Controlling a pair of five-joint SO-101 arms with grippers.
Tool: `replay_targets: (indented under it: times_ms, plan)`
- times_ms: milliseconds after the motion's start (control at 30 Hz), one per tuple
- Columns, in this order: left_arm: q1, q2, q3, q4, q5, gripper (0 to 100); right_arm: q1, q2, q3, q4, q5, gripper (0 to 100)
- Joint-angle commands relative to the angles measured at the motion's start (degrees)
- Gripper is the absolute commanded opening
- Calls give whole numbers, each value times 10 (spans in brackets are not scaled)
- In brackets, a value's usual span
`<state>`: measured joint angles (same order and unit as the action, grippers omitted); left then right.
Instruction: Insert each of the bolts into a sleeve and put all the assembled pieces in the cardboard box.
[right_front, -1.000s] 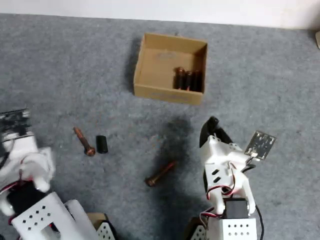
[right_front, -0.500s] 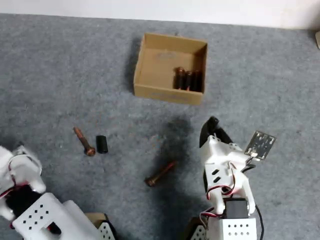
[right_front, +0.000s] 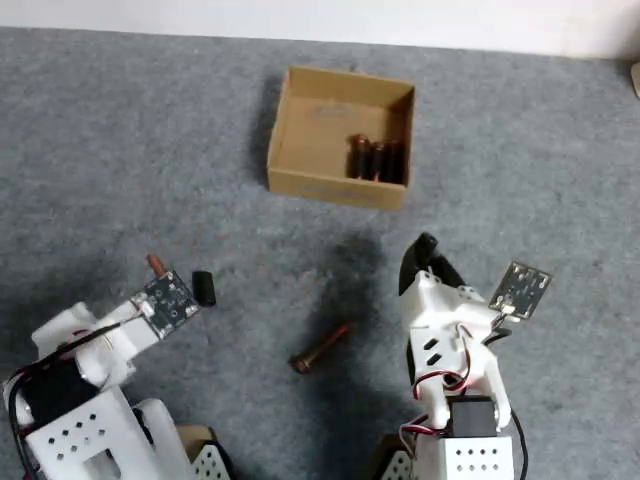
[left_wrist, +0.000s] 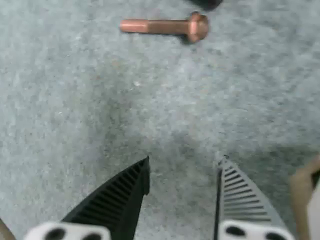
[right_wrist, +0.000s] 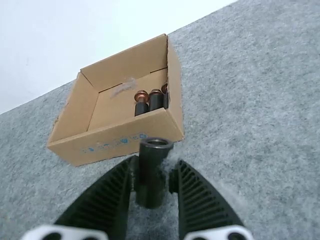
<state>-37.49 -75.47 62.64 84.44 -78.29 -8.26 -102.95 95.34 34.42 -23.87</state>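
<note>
Box (right_front: 330, 187) holding assembled pieces (right_front: 375, 158), lying side by side against one wall. Right fingers (right_wrist: 197, 200) grasping sleeve (right_wrist: 156, 146). Left fingers (left_wrist: 117, 200) hanging released above worktop (left_wrist: 75, 100), bolt (left_wrist: 165, 26) lying near.

Bolt (right_front: 153, 263) half behind left arm (right_front: 92, 345)

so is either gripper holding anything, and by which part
The right gripper holds a black sleeve, gripped around its body, open end free. The left gripper is open and empty.

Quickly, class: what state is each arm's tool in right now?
Left tool: open, holding nothing, with a bolt lying ahead of it.
Right tool: closed on a black sleeve.
</note>
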Motion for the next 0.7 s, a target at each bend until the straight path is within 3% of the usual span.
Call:
replay_targets:
  times_ms: [0, 167, 333, 500, 667]
  plan:
    - [29, 13, -32, -4, -606, 211, 3, -3, 4, -19, 8, 4]
    - [117, 61, -62, -5, -563, 211, 3, -3, 4, -19, 8, 4]
    - [187, 198, -178, 106, -499, 211, 3, -3, 4, -19, 8, 4]
    - [212, 414, -265, 144, -406, 211, 3, -3, 4, -19, 8, 4]
    - [206, 589, -348, 161, -407, 211, 3, -3, 4, -19, 8, 4]
